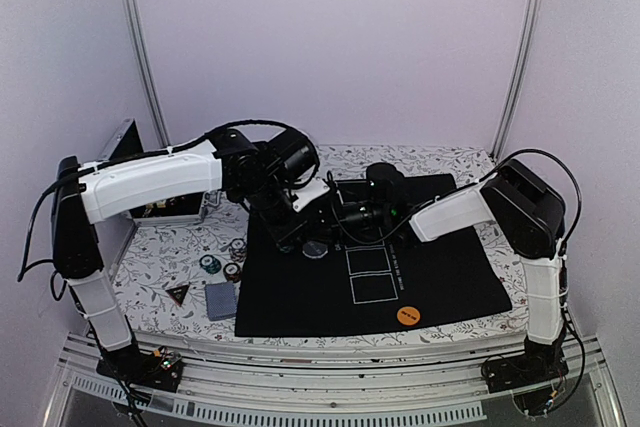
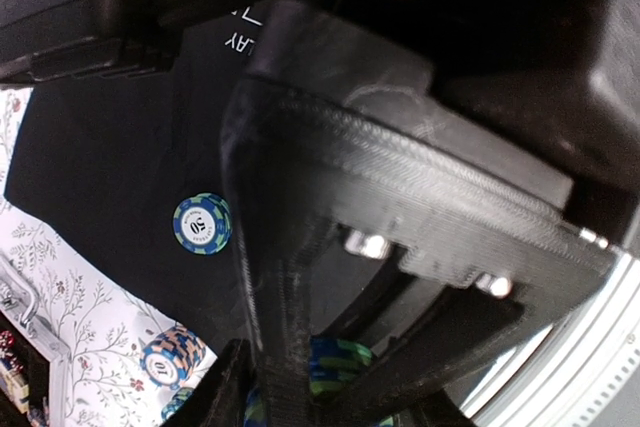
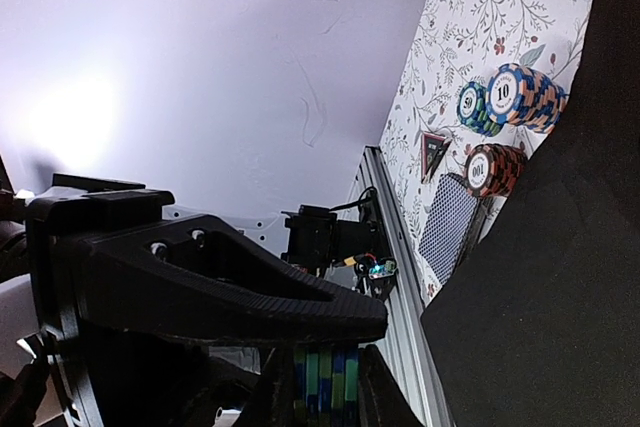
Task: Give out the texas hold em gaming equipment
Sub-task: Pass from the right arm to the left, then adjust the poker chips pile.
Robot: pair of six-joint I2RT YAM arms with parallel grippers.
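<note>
Overhead: left tool (image 1: 298, 235) and right tool (image 1: 338, 219) meet tip to tip above the black felt mat's (image 1: 450, 287) left part.

Left wrist: a stack of green-and-blue striped poker chips (image 2: 335, 365) sits at its tips, over the mat; I cannot tell whether it grips.

Right wrist: clenched on seemingly that stack, axis spanning the jaws.

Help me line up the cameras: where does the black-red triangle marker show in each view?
Top external: triangle marker lower left, on the floral cloth, just left of the card deck.
Left wrist: not in it.
Right wrist: upper right, just above the card deck.
Shared landmark: the black mat, in all three views.
</note>
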